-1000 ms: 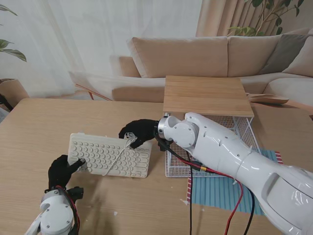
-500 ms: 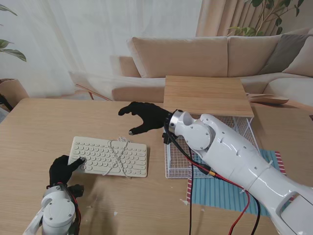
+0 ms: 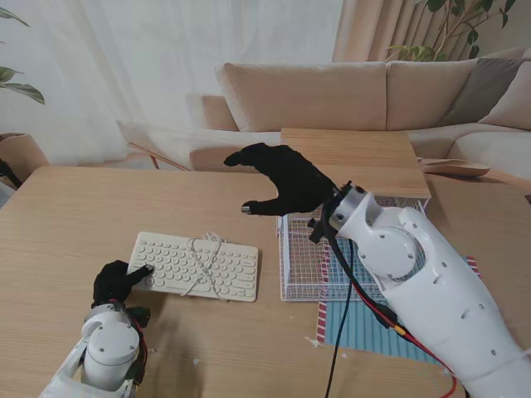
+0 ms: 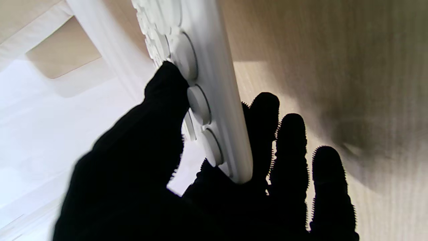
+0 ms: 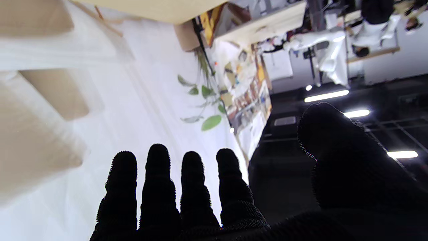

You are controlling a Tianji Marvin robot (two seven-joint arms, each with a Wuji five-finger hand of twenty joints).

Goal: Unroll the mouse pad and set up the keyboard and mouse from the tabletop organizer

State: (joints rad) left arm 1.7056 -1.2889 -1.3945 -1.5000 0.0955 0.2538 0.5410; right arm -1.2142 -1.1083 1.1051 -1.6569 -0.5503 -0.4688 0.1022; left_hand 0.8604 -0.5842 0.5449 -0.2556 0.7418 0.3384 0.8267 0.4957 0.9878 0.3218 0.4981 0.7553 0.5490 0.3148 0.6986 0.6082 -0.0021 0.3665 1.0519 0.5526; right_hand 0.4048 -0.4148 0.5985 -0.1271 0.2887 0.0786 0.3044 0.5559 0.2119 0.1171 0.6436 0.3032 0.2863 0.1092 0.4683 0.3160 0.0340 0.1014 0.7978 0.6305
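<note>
Nearest you, your left hand is pinching the keyboard's near-left corner, thumb on the keys and fingers beneath, likely to steady it on the table. Farther off, your right hand is hovering with fingers spread, holding nothing, above the wire organizer, probably placed to reach in for the mouse, which you are not seeing here.

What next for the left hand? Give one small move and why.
Probably open to let go of the keyboard where it lies. The left hand grips its corner, thumb on the keys, while the right hand hangs open above the table, so only the left still has to let go.
</note>
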